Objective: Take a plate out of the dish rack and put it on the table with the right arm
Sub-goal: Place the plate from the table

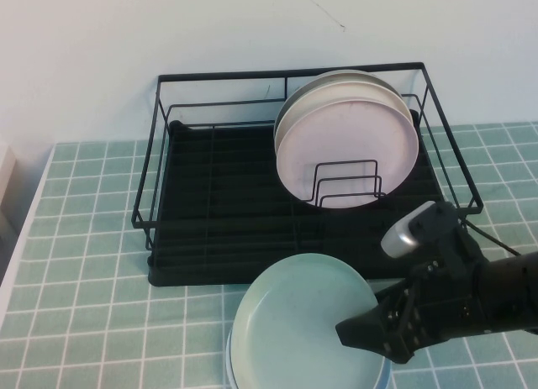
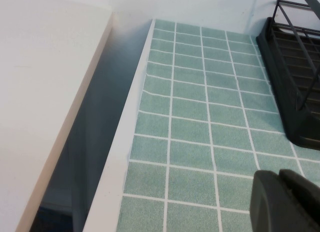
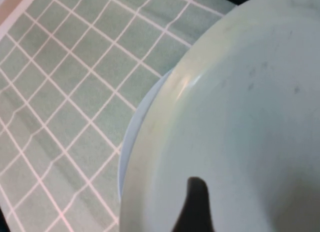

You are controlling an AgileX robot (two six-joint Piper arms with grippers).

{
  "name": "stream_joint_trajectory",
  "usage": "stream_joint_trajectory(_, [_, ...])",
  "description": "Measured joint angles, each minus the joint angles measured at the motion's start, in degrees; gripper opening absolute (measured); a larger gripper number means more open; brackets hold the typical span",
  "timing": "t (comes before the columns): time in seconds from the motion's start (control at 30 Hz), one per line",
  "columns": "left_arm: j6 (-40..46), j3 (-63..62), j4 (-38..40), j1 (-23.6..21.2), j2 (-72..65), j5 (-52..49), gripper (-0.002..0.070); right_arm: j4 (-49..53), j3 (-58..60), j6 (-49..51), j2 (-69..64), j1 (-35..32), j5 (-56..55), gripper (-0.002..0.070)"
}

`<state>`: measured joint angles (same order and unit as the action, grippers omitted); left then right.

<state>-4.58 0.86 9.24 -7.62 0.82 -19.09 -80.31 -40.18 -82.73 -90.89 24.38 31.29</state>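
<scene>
The pale mint-green plate [image 1: 298,322] lies low over the tiled table [image 1: 84,254] in front of the black wire dish rack [image 1: 210,229], on top of a light blue plate [image 1: 229,360] whose rim shows beneath it. My right gripper [image 1: 351,333] is at the mint plate's right edge. In the right wrist view one black finger [image 3: 196,204] lies on the plate [image 3: 250,106]; the other finger is hidden under it. The blue rim [image 3: 131,142] shows below. My left gripper [image 2: 287,202] is shut and empty above the tiles, left of the rack [image 2: 295,91].
Pale pink plates [image 1: 346,149] stand upright against wire dividers at the rack's back right. The table's left edge [image 2: 135,117] drops to a gap beside a white counter [image 2: 45,81]. A white wall rises behind the rack.
</scene>
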Motion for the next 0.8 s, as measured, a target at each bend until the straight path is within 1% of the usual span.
stream_joint_trajectory(0.43, [0.0,0.0,0.0,0.0,0.0,0.0,-0.0004,5.21,0.0,-0.58,6.26,0.0,-2.28,0.055])
stream_joint_trajectory(0.57, [0.0,0.0,0.0,0.0,0.0,0.0,-0.0004,5.53,0.0,-0.58,8.92,0.0,-2.05,0.0531])
stream_joint_trajectory(0.63, [0.0,0.0,0.0,0.0,0.0,0.0,-0.0004,5.73,0.0,0.03,11.33,0.0,-1.53,0.0487])
stream_joint_trajectory(0.7, [0.0,0.0,0.0,0.0,0.0,0.0,-0.0004,6.25,0.11,1.05,14.94,0.0,-1.16,0.0374])
stream_joint_trajectory(0.77, [0.0,0.0,0.0,0.0,0.0,0.0,-0.0004,6.56,0.1,1.75,19.82,0.0,-0.93,0.0189])
stream_joint_trajectory(0.8, [0.0,0.0,0.0,0.0,0.0,0.0,-0.0004,6.67,0.1,2.29,22.11,0.0,-0.93,0.0134])
